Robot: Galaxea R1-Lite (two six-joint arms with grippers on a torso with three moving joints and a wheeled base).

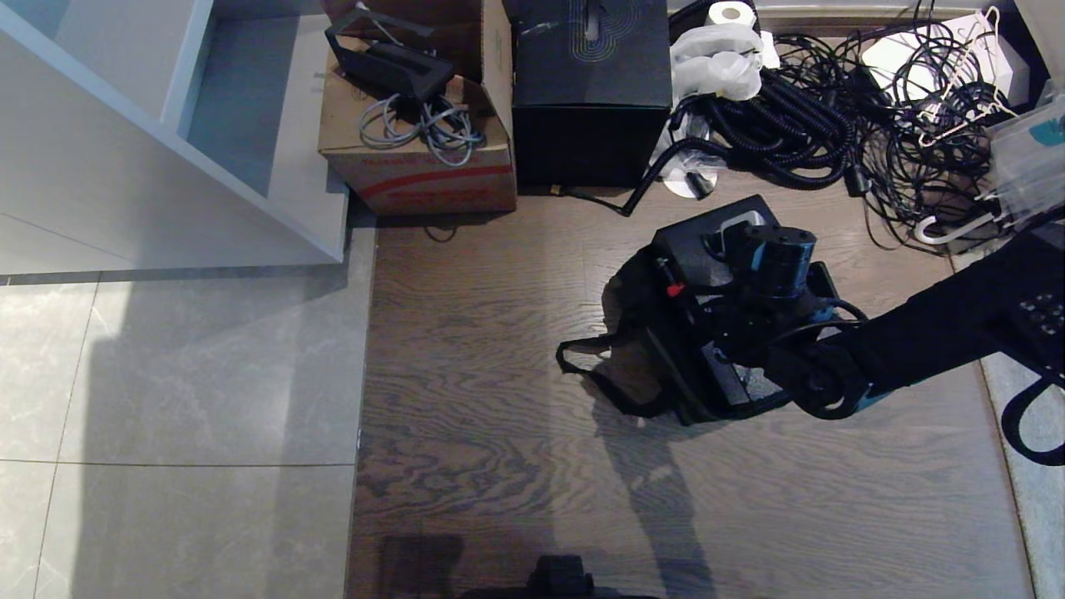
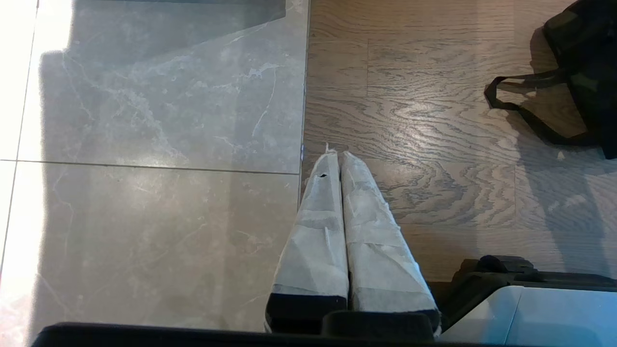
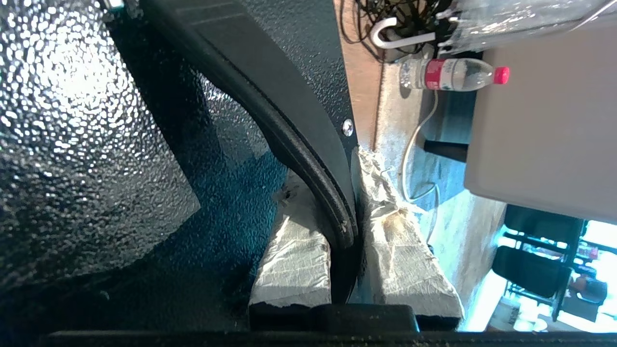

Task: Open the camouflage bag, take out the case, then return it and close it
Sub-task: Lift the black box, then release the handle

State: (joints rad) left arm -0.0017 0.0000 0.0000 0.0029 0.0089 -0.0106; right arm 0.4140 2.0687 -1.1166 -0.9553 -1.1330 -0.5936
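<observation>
My right tool [image 3: 344, 212] is clamped tight on the bar handle [image 3: 308, 159] of the case [image 1: 707, 249], which is raised over the open camouflage bag [image 1: 641, 333] on the wooden floor [image 1: 499, 399], while my left tool [image 2: 340, 161] hangs pressed together over the floor, well apart.

The case [image 1: 707, 249] is seen raised over the camouflage bag [image 1: 657, 358] on the wooden floor [image 1: 499, 416]; the right arm [image 1: 940, 333] is extended over both.
</observation>
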